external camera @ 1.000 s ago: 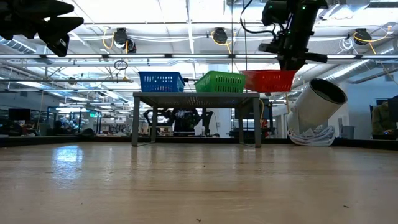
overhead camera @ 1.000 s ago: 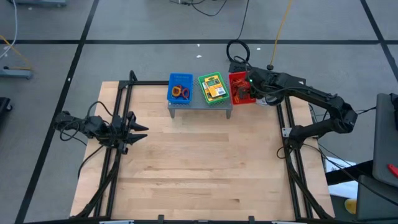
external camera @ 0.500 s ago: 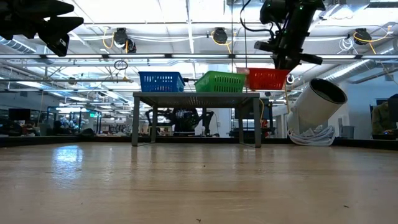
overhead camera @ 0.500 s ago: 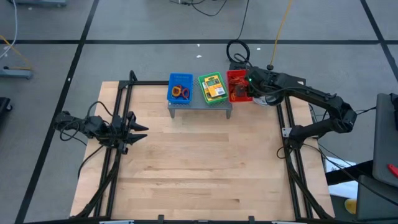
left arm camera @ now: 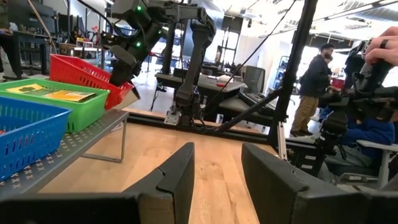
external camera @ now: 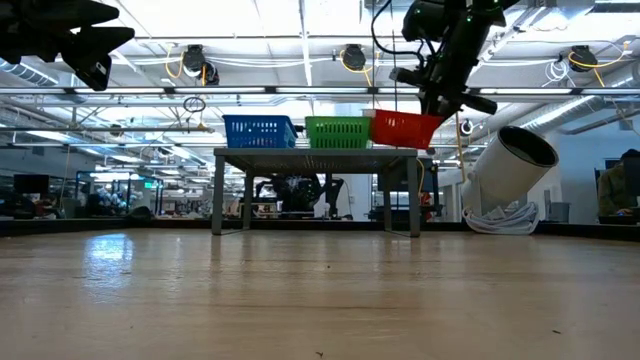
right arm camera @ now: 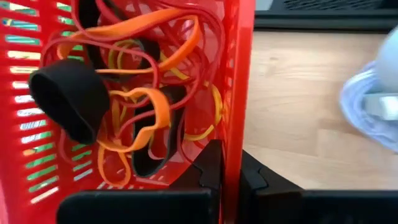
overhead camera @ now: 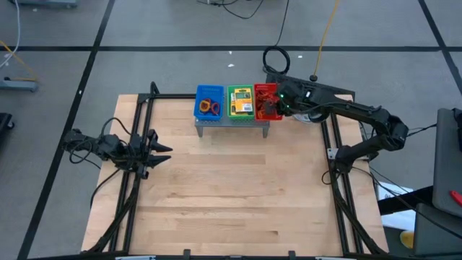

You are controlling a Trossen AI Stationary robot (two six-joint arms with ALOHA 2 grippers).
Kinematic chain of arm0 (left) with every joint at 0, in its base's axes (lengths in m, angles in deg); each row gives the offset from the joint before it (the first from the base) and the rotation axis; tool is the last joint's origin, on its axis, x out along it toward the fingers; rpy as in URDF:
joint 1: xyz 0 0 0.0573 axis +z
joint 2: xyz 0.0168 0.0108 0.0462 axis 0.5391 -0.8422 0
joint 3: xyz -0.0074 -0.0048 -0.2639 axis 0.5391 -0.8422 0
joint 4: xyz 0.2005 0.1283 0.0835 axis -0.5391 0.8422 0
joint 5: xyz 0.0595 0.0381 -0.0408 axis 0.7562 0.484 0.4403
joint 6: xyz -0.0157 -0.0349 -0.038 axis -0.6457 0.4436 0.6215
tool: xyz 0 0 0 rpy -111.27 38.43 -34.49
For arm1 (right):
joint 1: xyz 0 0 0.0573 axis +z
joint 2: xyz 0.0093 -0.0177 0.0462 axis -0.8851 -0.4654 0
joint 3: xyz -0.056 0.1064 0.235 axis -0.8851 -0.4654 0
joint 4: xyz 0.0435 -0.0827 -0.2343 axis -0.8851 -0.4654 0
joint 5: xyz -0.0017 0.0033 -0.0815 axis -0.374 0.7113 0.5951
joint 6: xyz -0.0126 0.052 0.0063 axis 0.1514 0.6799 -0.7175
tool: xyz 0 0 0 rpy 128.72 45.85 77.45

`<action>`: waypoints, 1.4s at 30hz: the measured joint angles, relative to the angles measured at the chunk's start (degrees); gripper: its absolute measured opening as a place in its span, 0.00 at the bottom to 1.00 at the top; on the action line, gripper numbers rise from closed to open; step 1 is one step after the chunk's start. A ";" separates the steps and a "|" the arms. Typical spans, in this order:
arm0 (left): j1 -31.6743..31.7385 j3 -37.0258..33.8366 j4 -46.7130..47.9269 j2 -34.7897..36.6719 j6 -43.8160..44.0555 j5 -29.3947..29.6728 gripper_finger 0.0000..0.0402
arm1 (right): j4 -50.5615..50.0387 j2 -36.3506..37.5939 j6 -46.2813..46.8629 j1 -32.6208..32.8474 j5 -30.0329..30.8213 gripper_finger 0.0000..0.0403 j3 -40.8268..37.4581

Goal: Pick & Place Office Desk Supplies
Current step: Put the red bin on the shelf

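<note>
Three small baskets stand in a row on a grey perforated shelf (overhead camera: 232, 123) at the table's far edge. The blue basket (overhead camera: 209, 103) holds small orange and red loops. Yellow packets with green labels lie in the green basket (overhead camera: 241, 102). The red basket (overhead camera: 266, 101) is full of orange, yellow and black rubber bands (right arm camera: 143, 106). My right gripper (overhead camera: 283, 105) is shut on the red basket's right wall. My left gripper (overhead camera: 164, 150) waits open above the table's left edge. My right gripper pinches the red basket's right-hand wall (right arm camera: 231, 149) at its rim, one finger (right arm camera: 210, 165) inside the basket and one (right arm camera: 254, 177) outside. It comes from the table's right, slanting down. The basket (external camera: 405, 127) sits tilted, right side lower, left end up by the green basket (external camera: 338, 131).
A white round device (external camera: 510, 165) with a coiled cable lies right of the shelf, close under my right arm. Black frame rails (overhead camera: 333, 155) run along both table sides. The wooden tabletop (overhead camera: 231, 188) lies bare in front of the shelf. People show in the room beyond.
My right gripper has moved toward the table's left, carrying the red basket from beside the shelf's right end onto it. The basket rose a little, then tipped with its right end down. The green basket has slid left, closing the gap to the blue one.
</note>
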 joint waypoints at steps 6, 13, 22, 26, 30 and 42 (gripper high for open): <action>0.00 0.00 -0.04 -0.02 0.00 0.00 0.35 | 0.43 0.47 0.47 0.10 -0.09 0.00 0.00; 0.00 0.00 -0.02 -0.02 -0.01 -0.02 0.35 | -1.60 3.00 0.88 0.08 1.43 0.00 0.02; -0.02 0.00 -0.02 -0.02 -0.02 0.00 0.35 | -1.54 3.12 0.86 0.08 1.30 0.00 0.02; -0.02 0.00 -0.02 -0.02 -0.02 0.00 0.35 | -1.57 2.55 1.10 0.08 1.22 0.00 0.00; -0.01 0.00 -0.02 -0.02 0.00 0.00 0.35 | -0.76 2.61 1.30 0.08 1.28 0.00 0.00; -0.02 0.00 -0.02 -0.02 0.00 0.02 0.35 | -0.49 2.55 1.84 0.27 2.84 0.00 1.33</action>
